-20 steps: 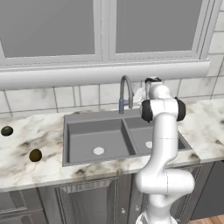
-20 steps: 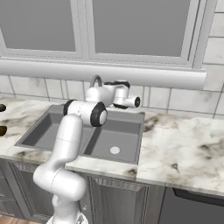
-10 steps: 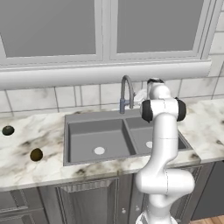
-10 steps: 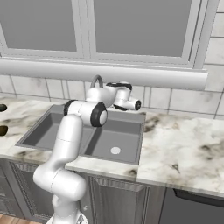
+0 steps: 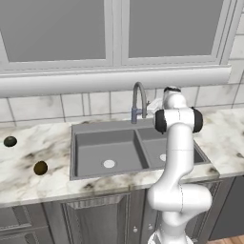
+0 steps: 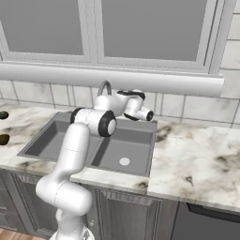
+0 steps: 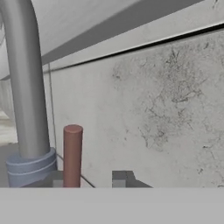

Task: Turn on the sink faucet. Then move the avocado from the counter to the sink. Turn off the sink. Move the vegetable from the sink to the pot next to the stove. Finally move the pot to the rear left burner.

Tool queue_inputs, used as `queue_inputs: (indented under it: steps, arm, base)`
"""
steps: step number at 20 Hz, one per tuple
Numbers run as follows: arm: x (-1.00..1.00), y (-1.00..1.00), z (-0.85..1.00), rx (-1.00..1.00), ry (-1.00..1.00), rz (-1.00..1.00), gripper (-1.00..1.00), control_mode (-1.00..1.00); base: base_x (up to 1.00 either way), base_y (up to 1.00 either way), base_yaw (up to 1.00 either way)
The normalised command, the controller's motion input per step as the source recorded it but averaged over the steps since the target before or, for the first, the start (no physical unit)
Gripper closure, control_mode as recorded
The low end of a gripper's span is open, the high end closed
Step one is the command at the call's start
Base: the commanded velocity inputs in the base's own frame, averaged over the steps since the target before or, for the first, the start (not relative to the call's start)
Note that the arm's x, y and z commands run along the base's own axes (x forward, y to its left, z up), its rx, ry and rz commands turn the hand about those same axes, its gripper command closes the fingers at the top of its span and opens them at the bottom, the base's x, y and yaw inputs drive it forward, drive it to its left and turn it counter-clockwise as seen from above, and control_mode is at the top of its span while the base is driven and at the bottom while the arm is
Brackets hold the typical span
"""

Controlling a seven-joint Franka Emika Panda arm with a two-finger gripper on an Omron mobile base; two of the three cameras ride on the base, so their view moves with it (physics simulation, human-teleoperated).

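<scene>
Sink faucet [image 7: 26, 87] column close at left of my hand view, reddish lever [image 7: 72, 155] just beside it, tiled wall [image 7: 144, 105] blocking straight ahead

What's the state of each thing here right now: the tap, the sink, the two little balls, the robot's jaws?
sink faucet: upright; no water visible from its spout.
sink: both basins hold nothing, no water showing.
avocado: resting on the counter, left of the sink.
dark ball: on the counter, further back.
gripper: by the faucet base, jaws slightly apart, holding nothing.
</scene>
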Motion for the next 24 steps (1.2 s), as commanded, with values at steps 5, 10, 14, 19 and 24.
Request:
queue_inputs:
  steps: [5,10,14,19,24]
  arm:
    - [0.0,-0.88,-0.3,0.07,0.01,0.0,1.0,-1.0]
    - [0.0,-0.85,-0.3,0.07,0.02,0.0,1.0,-1.0]
    - [0.0,-0.8,-0.21,0.1,0.01,0.0,1.0,-1.0]
    - [0.0,-0.71,-0.16,0.09,0.01,0.0,1.0,-1.0]
    - [0.0,-0.57,-0.08,0.08,0.04,0.0,1.0,-1.0]
  base:
    - [0.0,0.0,0.0]
    - [0.0,0.0,0.0]
    - [0.0,0.0,0.0]
    - [0.0,0.0,0.0]
    - [0.0,0.0,0.0]
